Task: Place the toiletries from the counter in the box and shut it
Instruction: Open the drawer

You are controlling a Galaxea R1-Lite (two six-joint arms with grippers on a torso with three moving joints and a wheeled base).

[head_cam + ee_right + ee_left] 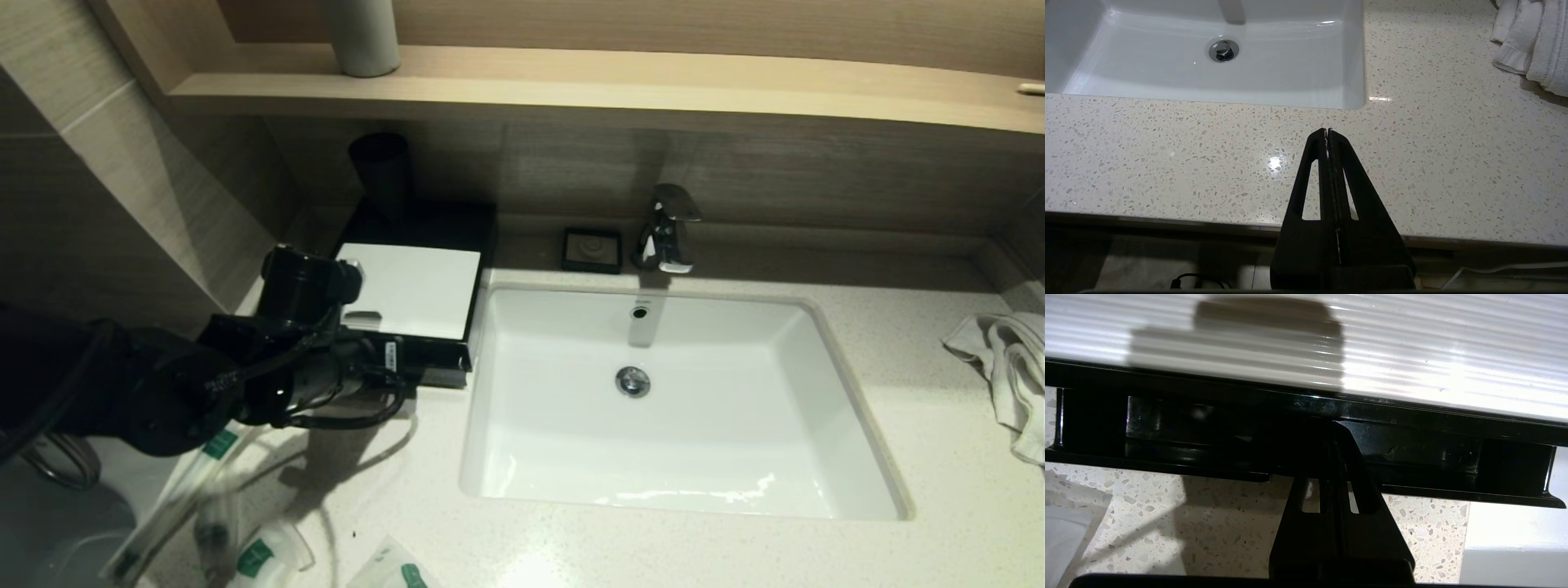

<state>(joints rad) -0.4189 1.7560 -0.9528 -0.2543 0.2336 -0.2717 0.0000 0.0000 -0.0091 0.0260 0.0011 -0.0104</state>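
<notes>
The box (412, 290), black with a white top panel, stands on the counter (898, 367) left of the sink. My left gripper (406, 367) is low in front of it. In the left wrist view that gripper (1333, 426) is shut, its tips against the box's black drawer front (1412, 449) below the white top (1412, 355); nothing shows between the fingers. Several toiletries lie at the counter's near left: a long sachet (188, 482) and short green-labelled pouches (257, 555) (400, 572). My right gripper (1327, 131) is shut and empty over the counter's front edge, outside the head view.
The white sink basin (653, 457) fills the middle, with a faucet (669, 229) and a small black dish (591, 249) behind it. A white towel (1012, 367) lies at the far right. A black cup (381, 171) stands behind the box under a wooden shelf (571, 86).
</notes>
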